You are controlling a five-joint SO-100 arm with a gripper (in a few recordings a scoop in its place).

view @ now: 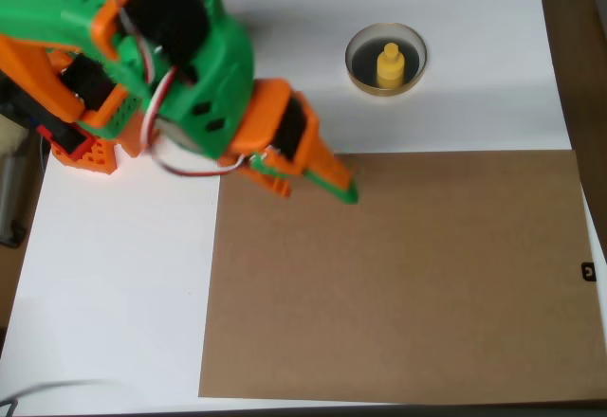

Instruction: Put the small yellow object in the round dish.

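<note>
Gripper (340, 184) at frame centre-left, over the edge of the brown board (398, 275); fingers part open, nothing held. Arm (161, 47) folded back toward upper left, clear of the goal, probably to leave it undisturbed. Up and right, well apart: small yellow object (390, 64) upright inside the round dish (358, 74) on the white table (114, 284). Task judged complete.
</note>
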